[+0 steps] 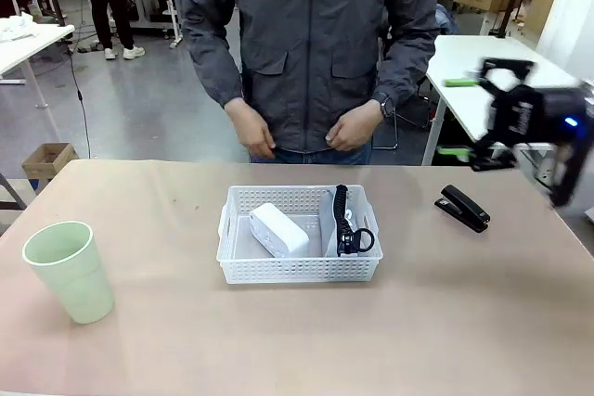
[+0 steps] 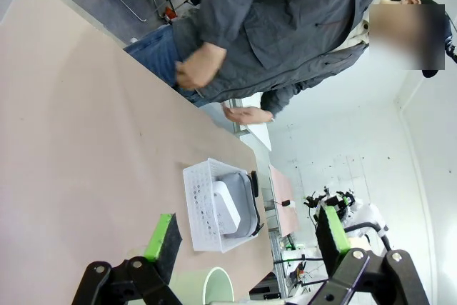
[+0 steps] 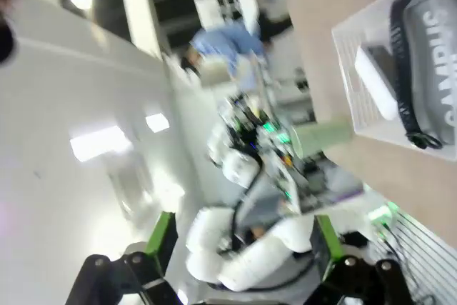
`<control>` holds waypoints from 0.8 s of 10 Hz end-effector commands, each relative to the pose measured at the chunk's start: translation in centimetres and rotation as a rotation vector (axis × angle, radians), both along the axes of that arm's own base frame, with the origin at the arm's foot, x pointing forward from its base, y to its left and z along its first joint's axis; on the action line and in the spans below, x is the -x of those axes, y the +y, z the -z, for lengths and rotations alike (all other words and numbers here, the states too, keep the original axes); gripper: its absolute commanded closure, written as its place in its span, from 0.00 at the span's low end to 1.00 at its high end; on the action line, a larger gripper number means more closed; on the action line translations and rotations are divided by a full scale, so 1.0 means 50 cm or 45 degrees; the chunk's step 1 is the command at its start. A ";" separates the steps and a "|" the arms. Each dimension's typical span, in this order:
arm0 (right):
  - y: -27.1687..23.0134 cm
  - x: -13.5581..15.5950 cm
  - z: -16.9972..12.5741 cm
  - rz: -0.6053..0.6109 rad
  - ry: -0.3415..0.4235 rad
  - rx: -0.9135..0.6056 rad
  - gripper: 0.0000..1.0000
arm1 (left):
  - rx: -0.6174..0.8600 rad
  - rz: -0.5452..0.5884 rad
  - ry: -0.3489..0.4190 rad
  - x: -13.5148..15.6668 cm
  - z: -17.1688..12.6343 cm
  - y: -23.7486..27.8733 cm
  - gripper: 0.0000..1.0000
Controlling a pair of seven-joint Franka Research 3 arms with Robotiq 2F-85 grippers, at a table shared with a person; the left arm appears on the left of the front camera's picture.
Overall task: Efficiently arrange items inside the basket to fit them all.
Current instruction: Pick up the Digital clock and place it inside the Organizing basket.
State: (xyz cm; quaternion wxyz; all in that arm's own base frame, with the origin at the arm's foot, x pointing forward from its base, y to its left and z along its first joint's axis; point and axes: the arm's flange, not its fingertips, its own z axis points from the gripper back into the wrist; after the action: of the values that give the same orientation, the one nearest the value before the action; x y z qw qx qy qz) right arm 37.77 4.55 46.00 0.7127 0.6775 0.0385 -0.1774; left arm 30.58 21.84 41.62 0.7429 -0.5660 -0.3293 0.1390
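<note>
- The black stapler lies flat on the table, to the right of the basket and well apart from it. It looks rigid, smooth and dense. A pinch across its narrow sides near the middle should keep it from tipping or springing open.
- The pale green cup stands upright near the table's left edge, far from the basket. It is likely light, stiff and slick, so a gentle hold over the rim wall suits it.
- The basket holds 2 items. The white device sits in the left half. The grey pouch stands on edge along the right wall, its black strap draped on top. The pouch looks soft and should yield when pressed aside.
- The right gripper has its fingers spread wide with nothing between them. In the front view it hangs in the air beyond the stapler, too smeared to read its tilt; it probably points leftward.
- The left gripper is also spread and empty, above the table near the cup.
</note>
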 end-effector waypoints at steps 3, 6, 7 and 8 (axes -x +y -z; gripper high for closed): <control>-0.148 0.195 0.112 0.430 -0.102 -0.088 0.00 | 0.003 0.011 -0.010 0.002 -0.005 0.001 0.00; -0.235 0.044 0.057 0.439 -0.038 -0.071 0.00 | 0.003 0.011 -0.010 0.002 -0.005 0.001 0.00; -0.235 0.044 0.057 0.439 -0.038 -0.071 0.00 | 0.003 0.011 -0.010 0.002 -0.005 0.001 0.00; -0.235 0.044 0.057 0.439 -0.038 -0.071 0.00 | 0.003 0.011 -0.010 0.002 -0.005 0.001 0.00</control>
State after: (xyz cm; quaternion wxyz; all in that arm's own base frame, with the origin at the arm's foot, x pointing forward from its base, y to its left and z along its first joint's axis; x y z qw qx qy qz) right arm 35.59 -7.24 42.24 0.6729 0.6775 -0.0881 -0.2838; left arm 30.58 21.85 41.60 0.7430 -0.5660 -0.3291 0.1392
